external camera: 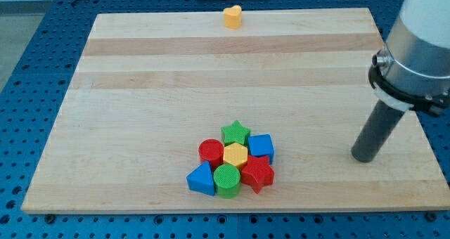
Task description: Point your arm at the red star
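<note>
**Bench contents: one rod, eight blocks**

- Bench (pixel 140 70): pale wooden board with lengthwise grain bands, lying on a blue perforated surface (pixel 28 63).
- Arm (pixel 415 56): white and grey body entering from the view's upper right and ending in a straight dark rod.
- My tip (pixel 365 157): rests on the board near its right edge. It is a plain rod end with no hand on it, so there is nothing to open or close. It holds nothing and touches no block.
- Red star (pixel 257 174): well to the view's left of my tip and slightly lower. It forms the lower right corner of a tight cluster and is apart from the rod, with bare wood between them.
- Blue cube (pixel 261 147): left of my tip, directly above the red star and touching it. It is the cluster's nearest member to the rod at about the tip's height.
- Yellow hexagon (pixel 235 155): centre of the cluster, farther left, pressed against the red star's upper left.
- Green star (pixel 236 133): top of the cluster, left of and above my tip.
- Red cylinder (pixel 211 152): farther left again, beside the hexagon.
- Green cylinder (pixel 227 180): lower edge of the cluster, just left of the red star.
- Blue triangle (pixel 201 179): the cluster's far left corner, the farthest of the group from my tip.
- Yellow heart (pixel 233 17): alone at the board's top edge, far up and to the left of my tip.
</note>
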